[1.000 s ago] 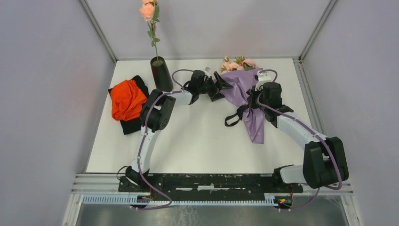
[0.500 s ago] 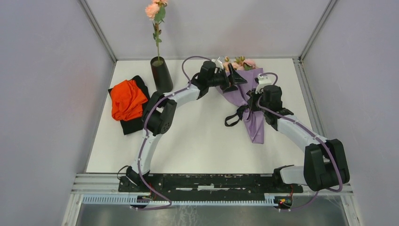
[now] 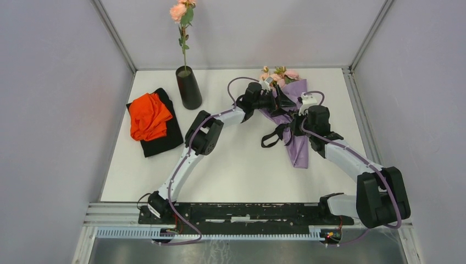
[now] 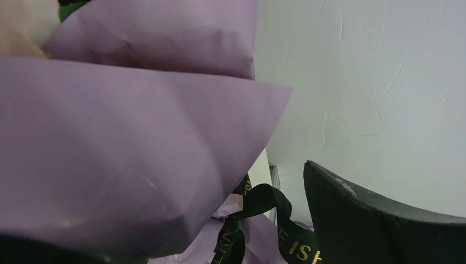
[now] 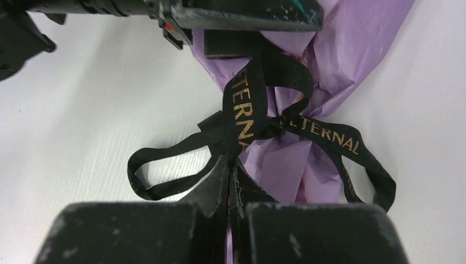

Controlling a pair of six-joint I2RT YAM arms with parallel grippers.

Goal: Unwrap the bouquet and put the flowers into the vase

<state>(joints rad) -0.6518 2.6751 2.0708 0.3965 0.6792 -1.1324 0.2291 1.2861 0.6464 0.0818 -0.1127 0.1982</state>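
Just right of the middle of the table [image 3: 231,165], the bouquet [image 3: 297,146] lies flat with its ribbon [image 5: 244,104] tied, and the flowers [image 3: 281,73] poke out the far end. The left gripper [image 3: 286,100] is spread wide right over the wrap's open end. Its wrist cam is about half lilac paper [image 4: 137,137]: one finger [image 4: 379,225] shows, the other is lost off-frame. The right gripper [image 5: 228,168] has its tips pressed together right at the ribbon by the knot, but it's impossible to tell if a strand is actually caught. From above, both wrists cover that spot. The vase [image 3: 188,88] stands left of centre, well apart, holding one rose [image 3: 177,11] whose bloom gets clipped by the top edge.
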